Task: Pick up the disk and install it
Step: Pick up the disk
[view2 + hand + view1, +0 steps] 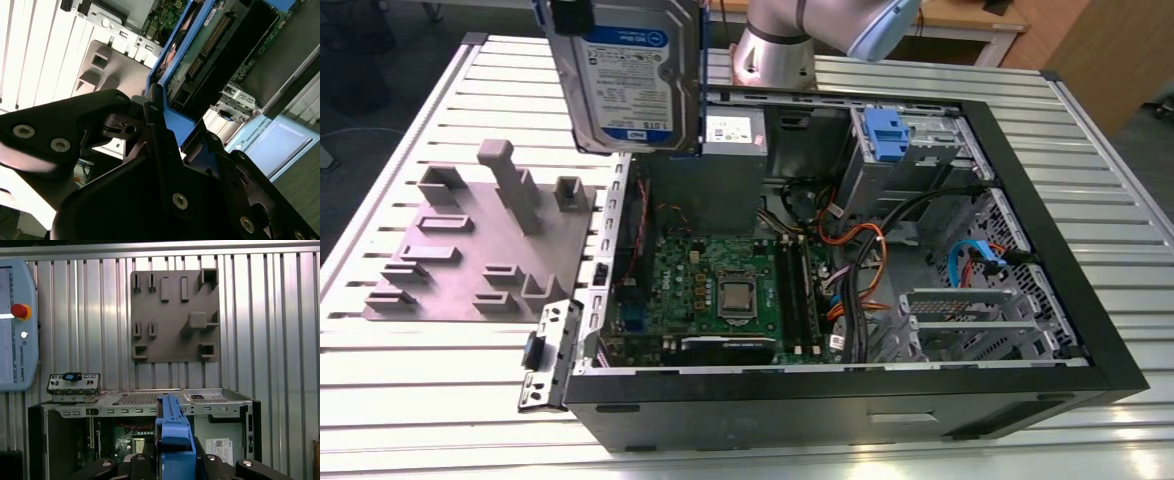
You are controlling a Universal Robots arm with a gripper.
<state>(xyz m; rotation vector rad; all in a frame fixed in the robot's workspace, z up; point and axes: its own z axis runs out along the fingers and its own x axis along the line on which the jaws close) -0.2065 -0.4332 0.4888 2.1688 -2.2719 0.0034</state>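
**op_q:** quick one, where's the disk rn? And what's the gripper doing?

**bench_a:** You've got the disk (624, 75) up in the air, upright, label facing the cam in the exterior view. It hangs over the left edge of the open PC case (1067, 300), about midway along the side nearest the grey fixture plate (467, 250). Your gripper (167, 117) is clamped on it, w/ the jaws pressed on both sides of the blue frame in both wrist views.

**op_q:** and the rest?

**bench_a:** The plate's flat on the table (1121, 200), by the exterior view's left edge. The case sits mid-table w/ the motherboard (720, 285) showing.
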